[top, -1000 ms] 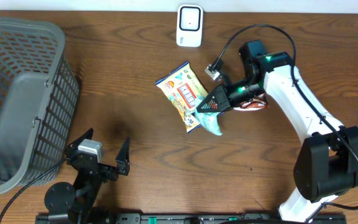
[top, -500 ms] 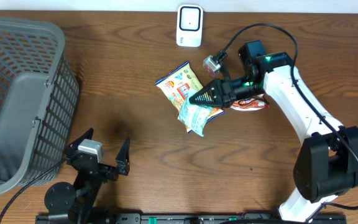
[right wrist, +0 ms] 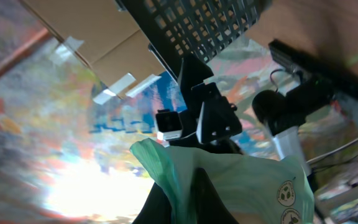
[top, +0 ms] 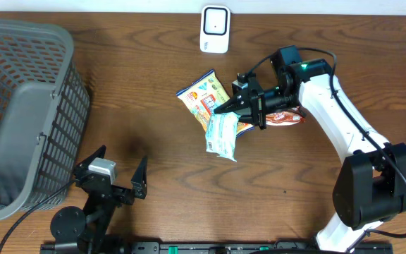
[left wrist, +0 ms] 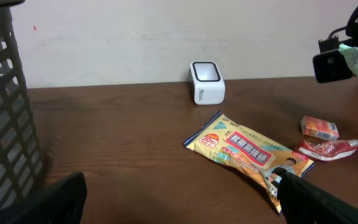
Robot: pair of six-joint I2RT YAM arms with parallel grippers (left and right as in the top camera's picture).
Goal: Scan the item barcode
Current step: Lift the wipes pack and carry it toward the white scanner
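"Where is the item?"

"The pale green packet (top: pixel 222 135) hangs above the middle of the table. The right gripper (top: pixel 223 109) has its fingers pressed together on the packet's upper edge."

"And the scanner?"

"The white scanner (top: pixel 215 29) stands at the far edge, well apart from the packet. A yellow snack bag (top: pixel 201 99) lies flat on the wood between them."

"The other arm?"

"The left gripper (top: pixel 117 169) sits at the near edge, just right of the grey basket (top: pixel 20 106). Its jaws are spread wide and hold nothing."
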